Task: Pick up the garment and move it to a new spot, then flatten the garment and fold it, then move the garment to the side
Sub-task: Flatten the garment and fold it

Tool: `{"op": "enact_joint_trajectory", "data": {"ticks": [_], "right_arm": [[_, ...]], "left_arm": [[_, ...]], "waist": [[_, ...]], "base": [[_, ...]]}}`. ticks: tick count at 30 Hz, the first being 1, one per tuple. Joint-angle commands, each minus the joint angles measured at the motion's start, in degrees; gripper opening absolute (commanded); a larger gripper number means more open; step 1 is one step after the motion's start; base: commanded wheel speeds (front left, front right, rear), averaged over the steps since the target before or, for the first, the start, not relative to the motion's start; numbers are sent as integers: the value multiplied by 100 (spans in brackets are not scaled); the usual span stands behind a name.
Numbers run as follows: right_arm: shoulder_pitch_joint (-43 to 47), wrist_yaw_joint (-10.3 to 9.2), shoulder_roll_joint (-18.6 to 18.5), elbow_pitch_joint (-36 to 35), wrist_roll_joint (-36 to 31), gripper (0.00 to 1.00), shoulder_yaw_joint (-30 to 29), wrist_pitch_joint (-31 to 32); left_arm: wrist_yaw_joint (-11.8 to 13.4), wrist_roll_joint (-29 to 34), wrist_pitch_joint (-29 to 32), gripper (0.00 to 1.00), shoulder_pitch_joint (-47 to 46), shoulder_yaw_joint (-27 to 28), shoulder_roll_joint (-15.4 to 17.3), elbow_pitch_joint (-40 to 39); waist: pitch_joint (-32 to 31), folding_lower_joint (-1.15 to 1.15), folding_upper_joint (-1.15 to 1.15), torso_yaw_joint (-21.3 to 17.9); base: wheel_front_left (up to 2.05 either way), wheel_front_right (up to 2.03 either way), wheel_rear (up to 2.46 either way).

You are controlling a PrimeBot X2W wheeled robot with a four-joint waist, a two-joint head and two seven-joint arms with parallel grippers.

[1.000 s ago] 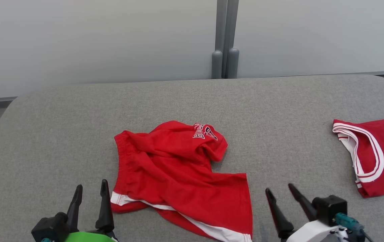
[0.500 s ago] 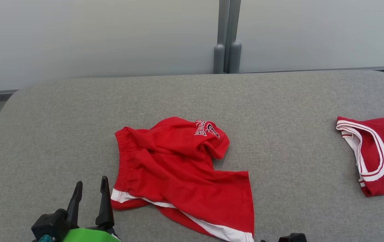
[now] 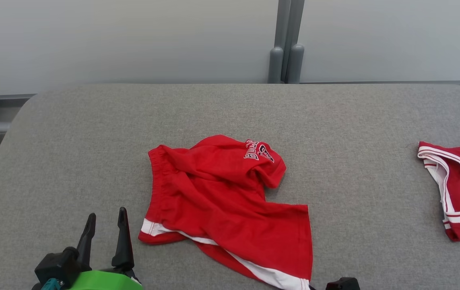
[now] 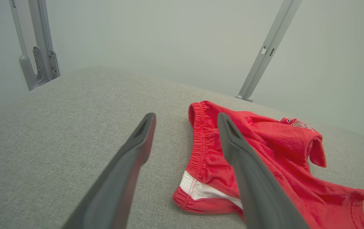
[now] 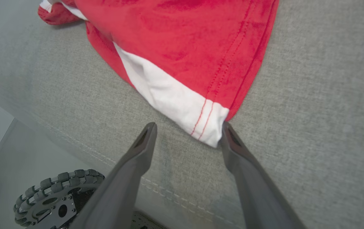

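The garment (image 3: 221,201), red shorts with white trim and a printed logo, lies crumpled in the middle of the grey padded table (image 3: 334,121). My left gripper (image 3: 106,213) stands open just left of the shorts' near-left corner, apart from the cloth; in the left wrist view the left gripper (image 4: 185,117) points past the waistband of the garment (image 4: 264,149). In the right wrist view my right gripper (image 5: 189,125) is open, its tips on either side of the white-trimmed near corner of the garment (image 5: 182,47), with nothing clamped.
A second red garment (image 3: 455,185) with white trim lies at the table's right edge. Grey posts (image 3: 286,60) stand behind the table against a pale wall. The table's front edge and a roller wheel (image 5: 57,197) are below my right gripper.
The head camera has turned slightly, shifting the whole picture to the right. My right gripper has dropped out of the head view's lower right toward the shorts' near corner. The left gripper has stayed in place.
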Motion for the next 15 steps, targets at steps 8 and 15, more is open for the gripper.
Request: {"op": "enact_joint_trajectory", "data": {"ticks": [8,15], "right_arm": [[-231,0,7,40,107,89,114,-137],[-256,0,-19,-3,91,40,89,-257]], "left_arm": [[50,-20,2,100,-57,18,53,-46],[69,-35,5,100,-14,0,75,-50]], "waist": [[42,0,59,35],[9,0,59,22]], "base": [[0,0,0],[0,0,0]]}}
